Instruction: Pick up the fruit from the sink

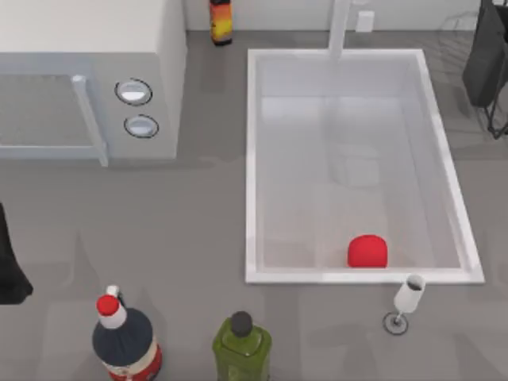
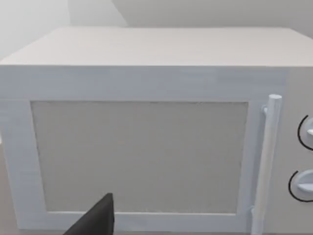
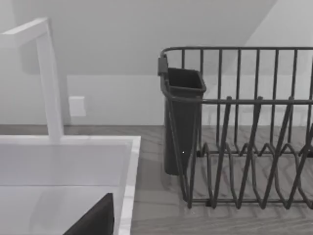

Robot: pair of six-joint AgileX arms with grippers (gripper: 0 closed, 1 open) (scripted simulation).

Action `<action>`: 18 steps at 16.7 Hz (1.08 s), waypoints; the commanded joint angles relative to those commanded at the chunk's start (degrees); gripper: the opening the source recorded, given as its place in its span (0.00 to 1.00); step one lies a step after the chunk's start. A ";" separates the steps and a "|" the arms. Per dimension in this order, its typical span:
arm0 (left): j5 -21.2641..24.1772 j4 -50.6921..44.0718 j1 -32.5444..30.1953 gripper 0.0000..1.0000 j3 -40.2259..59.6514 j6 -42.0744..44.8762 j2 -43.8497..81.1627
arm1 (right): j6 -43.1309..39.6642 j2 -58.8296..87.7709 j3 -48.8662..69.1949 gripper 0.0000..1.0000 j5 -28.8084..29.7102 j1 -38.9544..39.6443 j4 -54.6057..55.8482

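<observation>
At the far left edge of the top view a dark part of the left arm sits over the grey worktop, well apart from the sink; whether its jaws are spread or pressed together cannot be told. Its wrist view faces the front of the white microwave, with the door handle upright beside two round dials; a dark finger tip pokes into that picture. In the top view the microwave stands at the back left. Near the front edge stand a dark bottle with a red cap and, just to its right, a green bottle with a dark cap. At the back, an orange and black bottle stands between the microwave and the sink. The sink, a white basin with a raised rim, takes up the right half of the worktop, with a white tap at its far end. The fruit, a bright-red rounded lump, rests on the sink floor close against the near wall, right of centre. Outside the rim, near the sink's front right corner, is a small wine glass. At the top right stands a dark dish rack; the right arm is out of the top view, and the state of its jaws cannot be told either.
</observation>
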 joint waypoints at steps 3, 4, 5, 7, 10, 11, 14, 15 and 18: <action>0.00 0.00 0.00 1.00 0.00 0.00 0.00 | 0.53 1.75 1.63 1.00 0.00 0.51 -1.11; 0.00 0.00 0.00 1.00 0.00 0.00 0.00 | 1.06 3.55 3.25 1.00 0.00 1.03 -2.21; 0.00 0.00 0.00 1.00 0.00 0.00 0.00 | 1.75 5.96 5.37 1.00 0.01 1.69 -3.65; 0.00 0.00 0.00 1.00 0.00 0.00 0.00 | 3.55 12.59 10.87 1.00 0.01 3.42 -7.38; 0.00 0.00 0.00 1.00 0.00 0.00 0.00 | 7.04 26.41 21.55 1.00 0.03 6.79 -14.64; 0.00 0.00 0.00 1.00 0.00 0.00 0.00 | 8.35 31.81 25.58 1.00 0.03 8.06 -17.38; 0.00 0.00 0.00 1.00 0.00 0.00 0.00 | 12.56 49.50 38.45 1.00 0.05 12.12 -26.14; 0.00 0.00 0.00 1.00 0.00 0.00 0.00 | 14.00 55.67 42.88 1.00 0.05 13.51 -29.14; 0.00 0.00 0.00 1.00 0.00 0.00 0.00 | 18.27 74.16 55.99 1.00 0.07 17.62 -38.02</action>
